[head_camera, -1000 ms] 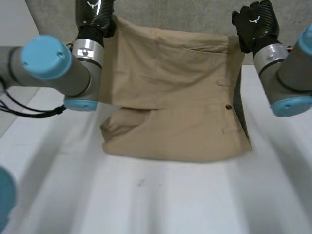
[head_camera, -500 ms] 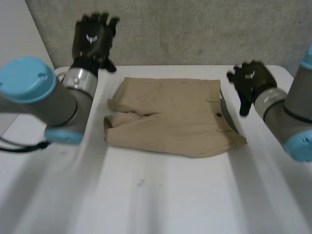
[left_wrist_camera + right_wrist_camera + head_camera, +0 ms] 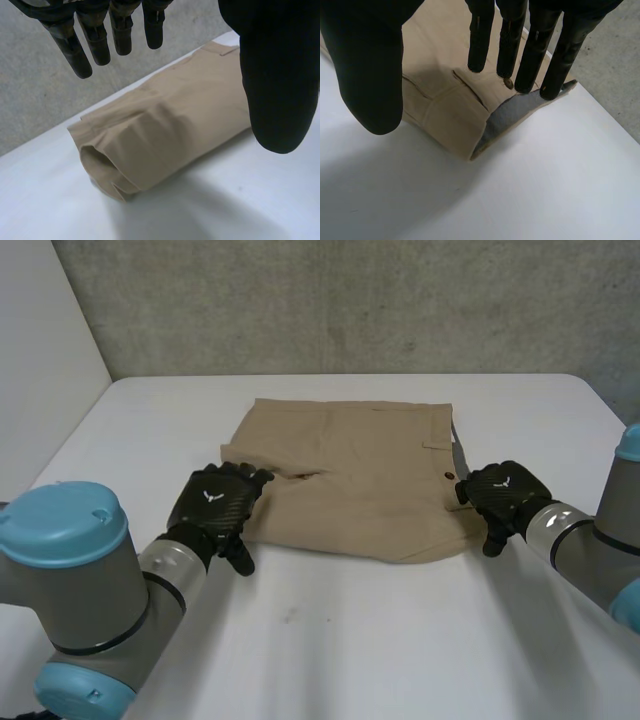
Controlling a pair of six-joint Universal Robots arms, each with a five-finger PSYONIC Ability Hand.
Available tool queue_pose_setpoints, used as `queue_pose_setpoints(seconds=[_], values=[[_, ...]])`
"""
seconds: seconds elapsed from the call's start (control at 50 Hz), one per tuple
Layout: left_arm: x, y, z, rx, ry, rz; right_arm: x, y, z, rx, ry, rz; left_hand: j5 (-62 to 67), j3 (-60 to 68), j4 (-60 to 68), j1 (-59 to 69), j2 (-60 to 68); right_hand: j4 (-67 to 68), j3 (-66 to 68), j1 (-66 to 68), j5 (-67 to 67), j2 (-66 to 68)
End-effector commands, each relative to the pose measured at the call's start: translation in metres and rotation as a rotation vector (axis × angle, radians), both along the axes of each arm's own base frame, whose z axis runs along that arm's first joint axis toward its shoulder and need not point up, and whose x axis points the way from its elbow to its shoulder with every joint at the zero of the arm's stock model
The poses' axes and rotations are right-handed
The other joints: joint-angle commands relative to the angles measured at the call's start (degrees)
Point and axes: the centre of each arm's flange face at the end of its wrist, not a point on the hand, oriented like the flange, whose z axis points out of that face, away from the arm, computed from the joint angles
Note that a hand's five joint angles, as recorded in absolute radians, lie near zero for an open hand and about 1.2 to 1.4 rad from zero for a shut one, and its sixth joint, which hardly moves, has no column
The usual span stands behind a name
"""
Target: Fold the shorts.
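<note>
Left robot hand [image 3: 215,505] open, empty, over leg end of unfolded shorts [image 3: 350,475]; right robot hand [image 3: 503,495] likewise at waistband end; white surface [image 3: 380,640] beneath.

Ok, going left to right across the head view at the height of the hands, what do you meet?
left hand, open → tan shorts, lying unfolded on the table → right hand, open
</note>
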Motion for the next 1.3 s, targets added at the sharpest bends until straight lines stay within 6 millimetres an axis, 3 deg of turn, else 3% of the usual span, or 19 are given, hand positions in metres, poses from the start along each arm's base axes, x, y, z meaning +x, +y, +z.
queue_pose_setpoints(seconds=[0.02,0.12,0.16,0.28,0.38,0.46,0.54,0.62,0.68,0.86,0.94,1.04,1.1,1.14,1.18,1.2,1.22,1.24,1.3], values=[[0.002,-0.001,-0.020,0.045,-0.032,0.015,0.002,-0.016,-0.021,-0.007,0.007,0.006,2.07,2.57,3.00,3.25,2.16,16.32,16.17,20.55,17.57,16.23],[0.000,-0.006,-0.032,0.059,-0.046,0.027,0.004,-0.021,-0.024,-0.005,0.006,0.011,2.24,2.74,3.17,3.41,2.33,35.18,35.04,39.41,36.43,35.09],[-0.004,-0.013,-0.035,0.048,-0.043,0.026,0.005,-0.023,-0.020,-0.019,0.001,0.011,2.41,2.91,3.34,3.58,2.49,50.67,50.52,54.89,51.92,50.58],[-0.016,-0.034,-0.038,-0.004,-0.021,0.024,0.006,-0.018,0.004,-0.062,-0.029,0.020,8.62,9.12,9.55,9.79,8.71,50.77,50.62,54.99,52.02,50.68],[-0.030,-0.059,-0.040,-0.060,0.009,0.024,0.004,-0.001,0.017,-0.060,-0.048,0.020,16.01,16.51,16.94,17.19,16.10,50.77,50.62,54.99,52.02,50.68],[-0.038,-0.080,-0.049,-0.083,0.011,0.033,0.002,0.007,0.029,-0.078,-0.061,0.017,31.97,32.47,32.90,33.14,32.05,50.77,50.62,54.99,52.02,50.68],[-0.038,-0.094,-0.054,-0.081,0.000,0.050,0.000,0.011,0.033,-0.081,-0.060,0.000,67.08,67.58,68.01,68.25,67.16,50.77,50.62,54.99,52.02,50.68],[-0.027,-0.089,-0.038,-0.052,-0.017,0.065,-0.002,0.012,0.034,-0.080,-0.054,-0.013,67.15,67.65,68.07,68.32,67.23,50.77,50.62,54.99,52.02,50.68],[-0.019,-0.071,-0.009,-0.028,-0.018,0.060,-0.004,0.014,0.040,-0.080,-0.051,-0.023,67.15,67.65,68.07,68.32,67.23,50.77,50.62,54.99,52.02,50.68],[0.009,-0.008,0.073,-0.030,0.009,0.035,-0.010,0.041,0.089,0.002,-0.029,-0.036,67.15,67.65,68.07,68.32,67.23,50.77,50.62,54.99,52.02,50.68],[0.012,0.001,0.091,-0.057,0.039,-0.008,-0.011,0.050,0.094,0.057,-0.005,-0.028,67.15,67.65,68.07,68.32,67.23,50.77,50.62,54.99,52.02,50.68],[0.009,0.001,0.084,-0.035,0.039,-0.053,-0.008,0.052,0.090,0.083,-0.005,-0.015,67.15,67.65,68.07,68.32,67.23,50.77,50.62,54.99,52.02,50.68],[-0.003,-0.022,0.038,0.040,-0.011,-0.056,-0.005,0.048,0.083,0.083,-0.007,-0.011,62.01,62.51,62.93,63.18,62.09,50.77,50.62,54.99,52.02,50.68],[-0.010,-0.039,0.021,0.036,-0.022,-0.043,-0.002,0.041,0.068,0.093,-0.002,-0.006,59.45,59.95,60.38,60.62,59.53,50.77,50.62,54.99,52.02,50.68],[-0.012,-0.044,0.015,0.036,-0.025,-0.039,0.000,0.039,0.063,0.098,0.000,-0.006,57.77,58.27,58.69,58.94,57.85,50.77,50.62,54.99,52.02,50.68],[-0.015,-0.053,0.006,0.036,-0.032,-0.025,0.007,0.034,0.048,0.101,0.002,-0.005,49.09,49.59,50.02,50.27,49.18,50.77,50.62,54.99,52.02,50.68],[-0.017,-0.062,-0.006,0.041,-0.045,-0.010,0.009,0.033,0.045,0.100,0.005,-0.008,31.35,31.85,32.28,32.53,31.44,50.77,50.62,54.99,52.02,50.68],[-0.017,-0.065,-0.009,0.040,-0.052,-0.003,0.010,0.032,0.043,0.094,0.005,-0.014,23.02,23.52,23.94,24.19,23.10,50.77,50.62,54.99,52.02,50.68],[-0.018,-0.077,-0.011,0.005,-0.086,0.037,0.015,0.027,0.036,0.062,0.012,-0.050,13.52,14.02,14.44,14.69,13.60,50.77,50.62,54.99,52.02,50.68]])
